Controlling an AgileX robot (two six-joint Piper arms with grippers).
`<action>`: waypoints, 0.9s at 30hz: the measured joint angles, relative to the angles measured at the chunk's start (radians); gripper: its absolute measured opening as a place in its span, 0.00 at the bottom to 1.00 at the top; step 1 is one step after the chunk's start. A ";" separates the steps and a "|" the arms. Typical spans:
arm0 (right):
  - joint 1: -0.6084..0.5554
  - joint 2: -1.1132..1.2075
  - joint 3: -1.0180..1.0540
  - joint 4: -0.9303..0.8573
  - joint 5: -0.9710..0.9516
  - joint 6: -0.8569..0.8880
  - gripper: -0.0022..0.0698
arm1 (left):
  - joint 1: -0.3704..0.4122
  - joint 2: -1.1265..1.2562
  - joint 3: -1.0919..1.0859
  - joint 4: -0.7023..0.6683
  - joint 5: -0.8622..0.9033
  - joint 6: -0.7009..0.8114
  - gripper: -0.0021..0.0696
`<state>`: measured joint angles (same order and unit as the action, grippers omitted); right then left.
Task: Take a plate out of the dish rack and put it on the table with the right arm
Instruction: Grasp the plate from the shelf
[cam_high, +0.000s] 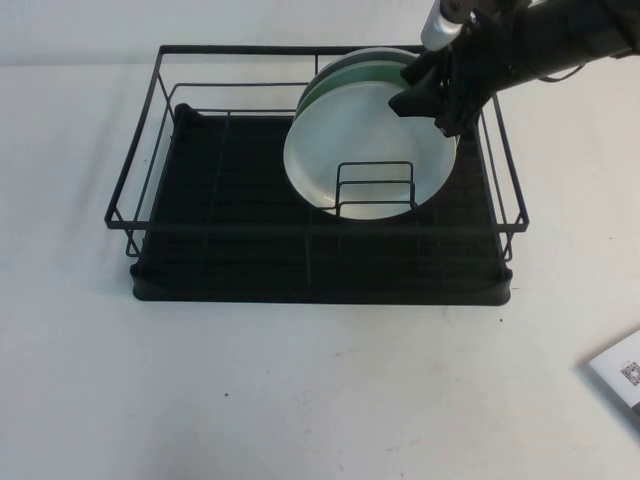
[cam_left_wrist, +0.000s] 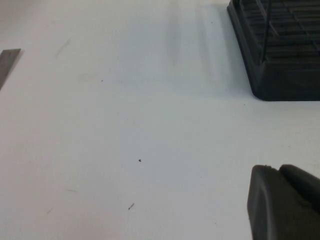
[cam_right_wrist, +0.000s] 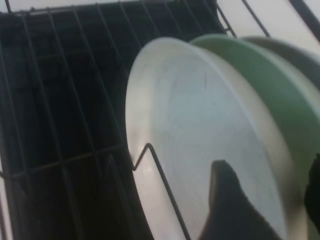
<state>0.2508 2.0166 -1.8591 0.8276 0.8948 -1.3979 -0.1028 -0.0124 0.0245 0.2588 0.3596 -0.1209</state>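
Green plates (cam_high: 345, 75): pale green, standing on edge and leaning in the rack's far right part, stacked directly behind a white one; only their upper rims show above it in the high view.
Green plates, right wrist view (cam_right_wrist: 260, 85): a green rim lies close behind the white face, and a paler rim (cam_right_wrist: 300, 55) shows behind that.
Card (cam_high: 622, 375): white sheet with a small printed code, lying flat at the near right edge of the high view, cut off by the frame, a dark strip under its lower side.
Grey strip (cam_left_wrist: 7, 62): flat, dull grey, at the edge of the left wrist view, partly cut off.
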 joint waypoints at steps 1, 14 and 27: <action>0.000 0.005 -0.003 -0.004 -0.003 0.000 0.45 | 0.000 0.000 0.000 0.000 0.000 0.000 0.02; 0.000 0.041 -0.003 -0.014 -0.044 -0.031 0.45 | 0.000 0.000 0.000 0.000 0.000 0.000 0.02; 0.000 0.063 -0.023 -0.007 -0.055 -0.031 0.21 | 0.000 0.000 0.000 0.000 0.000 0.000 0.02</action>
<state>0.2508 2.0799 -1.8823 0.8208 0.8395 -1.4286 -0.1028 -0.0124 0.0245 0.2588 0.3596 -0.1209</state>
